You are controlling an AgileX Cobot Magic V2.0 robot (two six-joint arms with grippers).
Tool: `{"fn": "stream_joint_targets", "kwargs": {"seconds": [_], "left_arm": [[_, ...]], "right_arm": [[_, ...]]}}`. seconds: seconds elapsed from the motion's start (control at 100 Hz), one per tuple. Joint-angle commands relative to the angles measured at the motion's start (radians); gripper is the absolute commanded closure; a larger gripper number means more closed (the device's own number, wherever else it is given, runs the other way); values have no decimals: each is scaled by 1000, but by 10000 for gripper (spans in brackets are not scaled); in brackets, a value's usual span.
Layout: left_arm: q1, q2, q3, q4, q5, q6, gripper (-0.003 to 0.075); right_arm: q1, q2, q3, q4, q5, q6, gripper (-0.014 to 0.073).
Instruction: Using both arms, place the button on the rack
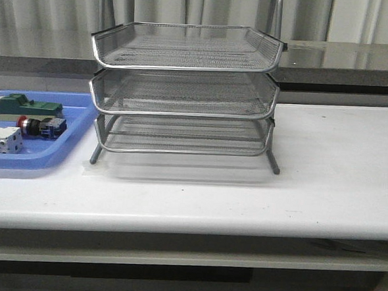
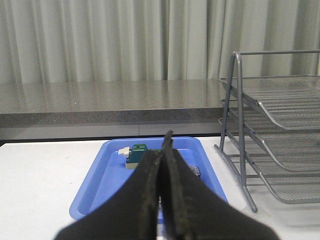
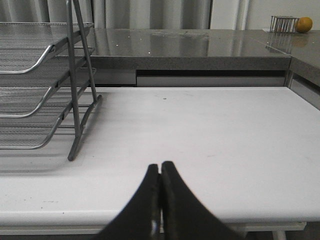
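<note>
Nothing's really started here: the button (image 1: pixel 32 125) sits in the blue tray (image 1: pixel 67 152) at the left edge of the table, between a green block (image 1: pixel 26 105) and a white block (image 1: pixel 2 140). The rack (image 1: pixel 184 92) beside it is empty. Left gripper (image 2: pixel 163 145) and right gripper (image 3: pixel 160 167) both hang pinched closed, holding nothing, well above the table.

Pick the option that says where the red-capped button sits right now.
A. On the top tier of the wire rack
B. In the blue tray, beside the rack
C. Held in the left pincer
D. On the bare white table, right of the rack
B: the front view shows the button lying in the blue tray left of the rack, between a green block and a white block.
</note>
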Motion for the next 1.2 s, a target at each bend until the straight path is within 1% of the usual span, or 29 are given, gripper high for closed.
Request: {"fn": "stream_joint_targets", "kwargs": {"seconds": [0.0, 0.68, 0.72, 0.9, 0.94, 1.05, 1.19], "left_arm": [[-7, -32, 35, -3, -75, -9, 741], [-7, -32, 35, -3, -75, -9, 741], [-7, -32, 35, -3, -75, -9, 741], [-7, -32, 35, -3, -75, -9, 741], [-7, -32, 35, -3, -75, -9, 741], [-7, -32, 35, -3, -75, -9, 741], [-7, -32, 35, -3, -75, -9, 741]], "right_arm": [[-8, -18, 1, -9, -82, 0, 659], [-8, -18, 1, -9, -84, 0, 659], [-8, -18, 1, -9, -91, 0, 659], [-8, -18, -4, -8, -206, 0, 659], [-8, -17, -16, -2, -209, 0, 659], [-8, -3, -72, 34, -157, 0, 659], [-8, 65, -206, 49, 5, 0, 659]]}}
